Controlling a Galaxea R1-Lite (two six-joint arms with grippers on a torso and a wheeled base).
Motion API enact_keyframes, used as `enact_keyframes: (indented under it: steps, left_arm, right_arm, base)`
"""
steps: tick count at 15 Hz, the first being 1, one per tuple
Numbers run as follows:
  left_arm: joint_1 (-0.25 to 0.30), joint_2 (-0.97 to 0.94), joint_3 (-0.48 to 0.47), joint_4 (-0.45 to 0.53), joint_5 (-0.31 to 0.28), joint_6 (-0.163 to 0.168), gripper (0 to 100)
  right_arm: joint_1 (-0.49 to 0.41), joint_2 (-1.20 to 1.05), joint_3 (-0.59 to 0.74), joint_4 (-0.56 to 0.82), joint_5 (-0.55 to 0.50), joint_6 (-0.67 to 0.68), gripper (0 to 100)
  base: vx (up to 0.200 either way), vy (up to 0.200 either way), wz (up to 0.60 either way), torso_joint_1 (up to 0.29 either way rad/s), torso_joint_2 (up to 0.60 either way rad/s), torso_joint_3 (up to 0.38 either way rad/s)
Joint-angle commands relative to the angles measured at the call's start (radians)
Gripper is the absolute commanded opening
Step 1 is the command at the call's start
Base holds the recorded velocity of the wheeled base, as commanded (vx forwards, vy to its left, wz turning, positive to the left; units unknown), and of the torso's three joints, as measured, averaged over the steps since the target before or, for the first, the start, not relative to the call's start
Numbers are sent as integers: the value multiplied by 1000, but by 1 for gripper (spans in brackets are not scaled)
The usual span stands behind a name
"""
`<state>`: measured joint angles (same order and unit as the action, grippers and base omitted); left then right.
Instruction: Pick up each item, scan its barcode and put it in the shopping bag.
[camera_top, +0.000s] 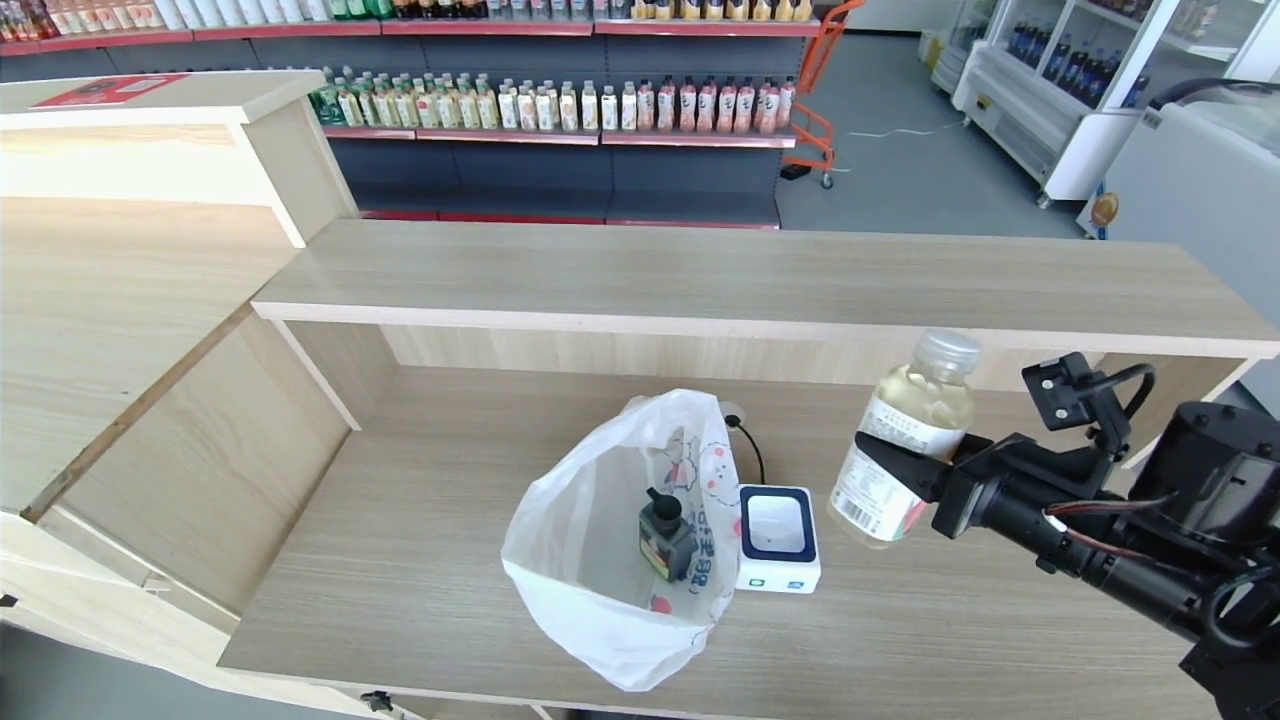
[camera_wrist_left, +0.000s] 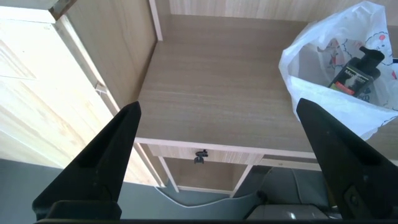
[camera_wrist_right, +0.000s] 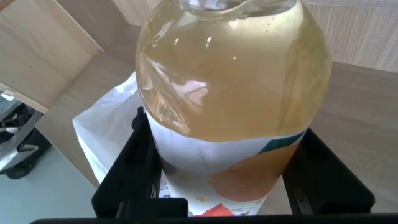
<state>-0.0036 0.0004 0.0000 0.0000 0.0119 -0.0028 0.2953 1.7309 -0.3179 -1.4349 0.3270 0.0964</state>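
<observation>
First: Shop shelves of drink bottles (camera_top: 560, 105) run across the top of the head view, behind a pale wood-grain desk (camera_top: 420, 560). Where is the item?

Second: Right of centre. The right tool (camera_top: 880, 470) is clamped on a clear plastic bottle (camera_top: 905, 440) at its white label. The bottle is tilted, with its cap toward the upper right. The liquid inside is pale yellow, and a barcode shows low on the label.

First: And against the scanner?

Second: The bottle hangs just right of the white, square scanner (camera_top: 778, 538), whose dark-framed window faces up. The scanner touches the right side of the shopping bag (camera_top: 560, 520).

First: What about the bag?

Second: It is thin, crinkled white plastic with its mouth gaping. A small dark bottle (camera_top: 664, 535) stands upright inside.

First: The other arm?

Second: The left tool (camera_wrist_left: 219, 109) has its fingers spread wide with nothing between them, over the desk's front edge.

First: Room to move?

Second: Bare wood runs from the bag to the slanted side panel at left. A raised ledge (camera_top: 760, 280) closes the back.
</observation>
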Motion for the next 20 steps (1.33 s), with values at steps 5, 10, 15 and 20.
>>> enact_keyframes:
  steps: [5,10,15,20]
  left_arm:
    - [2,0,0,0,0,-3,100]
    - [2,0,0,0,0,-2,100]
    - [2,0,0,0,0,-2,100]
    - [2,0,0,0,0,-2,100]
  right_arm:
    - [-5,1,0,2,0,22,0]
    - [-7,41,-6,-4,-2,40,0]
    - [-22,161,-102,-10,0,-20,0]
    - [-30,319,-204,-82,14,-122,0]
  base:
    - [0,80,0,6,3,-1]
    - [0,160,0,7,6,2]
    - [0,0,0,0,0,0]
    - [0,0,0,0,0,0]
